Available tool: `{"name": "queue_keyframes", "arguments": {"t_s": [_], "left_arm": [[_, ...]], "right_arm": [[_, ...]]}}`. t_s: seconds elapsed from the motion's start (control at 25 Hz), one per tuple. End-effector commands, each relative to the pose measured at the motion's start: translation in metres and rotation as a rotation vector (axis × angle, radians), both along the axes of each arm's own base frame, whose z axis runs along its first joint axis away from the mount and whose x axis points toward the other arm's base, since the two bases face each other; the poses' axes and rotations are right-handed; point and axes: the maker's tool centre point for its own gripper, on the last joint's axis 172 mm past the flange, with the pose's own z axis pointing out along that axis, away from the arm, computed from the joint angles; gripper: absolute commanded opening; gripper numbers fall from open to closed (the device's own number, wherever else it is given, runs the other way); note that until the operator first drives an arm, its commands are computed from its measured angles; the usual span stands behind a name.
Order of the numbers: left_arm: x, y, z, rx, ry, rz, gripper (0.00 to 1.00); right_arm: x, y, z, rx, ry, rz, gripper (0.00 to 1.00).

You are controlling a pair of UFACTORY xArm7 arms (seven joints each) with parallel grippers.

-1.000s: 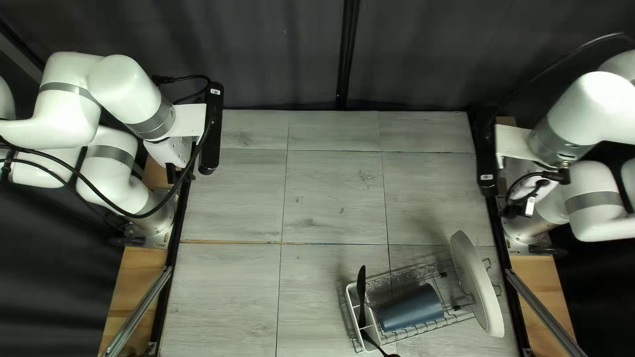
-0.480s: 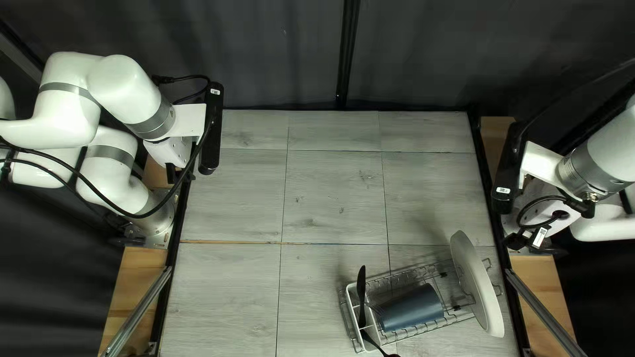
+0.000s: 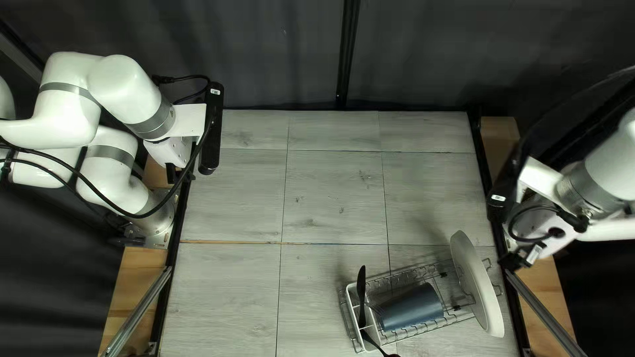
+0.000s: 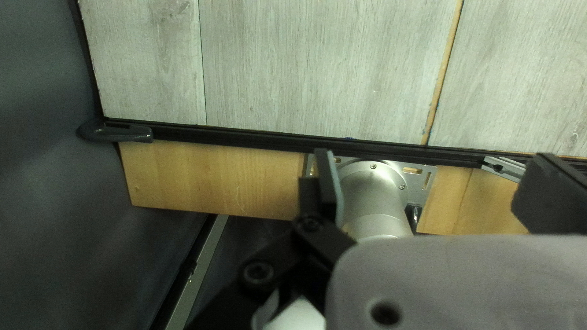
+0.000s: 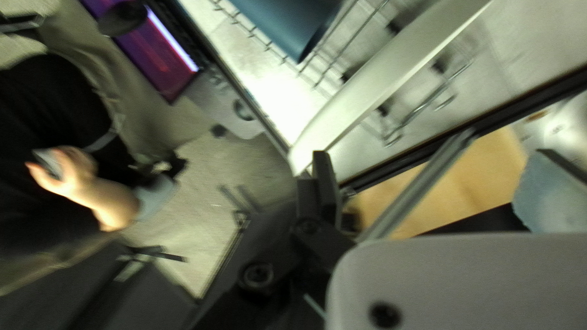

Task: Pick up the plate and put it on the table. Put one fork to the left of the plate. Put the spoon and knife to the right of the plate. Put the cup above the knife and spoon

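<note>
Initial condition: the plate stands on edge in the wire rack at the lower right of the top left view, leaning slightly. The rack appears to support it upright, which exposes the thin rim for pinching – a flat plate would offer far less purchase.

The cup lies on its side in the rack, between the plate and the white holder. The rack presumably limits its roll. An upper dark utensil and a lower dark utensil project from the holder, leaving their ends accessible. Their types cannot be confirmed, and no fork can be singled out.

Left claw: jaws wide, holding nothing, positioned over the left edge of the desk. This parking position likely preserves clearance for the other arm.

Right claw: jaws wide, nothing between them. The plate's rim shows ahead of it, near one jaw; contact cannot be confirmed. The wide setting suits straddling the rim.

Judged next step: align the right claw with the rim, close, then lift clear of the wires. Caution – a skewed lift could drag the rack or disturb the cup.
</note>
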Motion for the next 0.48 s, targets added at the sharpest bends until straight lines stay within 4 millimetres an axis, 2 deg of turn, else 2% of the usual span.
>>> {"name": "queue_keyframes", "arguments": {"t_s": [0.04, 0.24, 0.48], "left_arm": [[0.0, 0.0, 0.0, 0.0, 0.0, 0.0, 1.0], [0.0, 0.0, 0.0, 0.0, 0.0, 0.0, 1.0], [0.0, 0.0, 0.0, 0.0, 0.0, 0.0, 1.0]], "right_arm": [[0.004, 0.013, -0.016, 0.015, -0.036, -0.096, 1.0], [0.014, 0.02, -0.04, 0.029, -0.061, -0.147, 1.0], [0.014, 0.024, -0.06, 0.03, -0.093, -0.193, 1.0]]}}
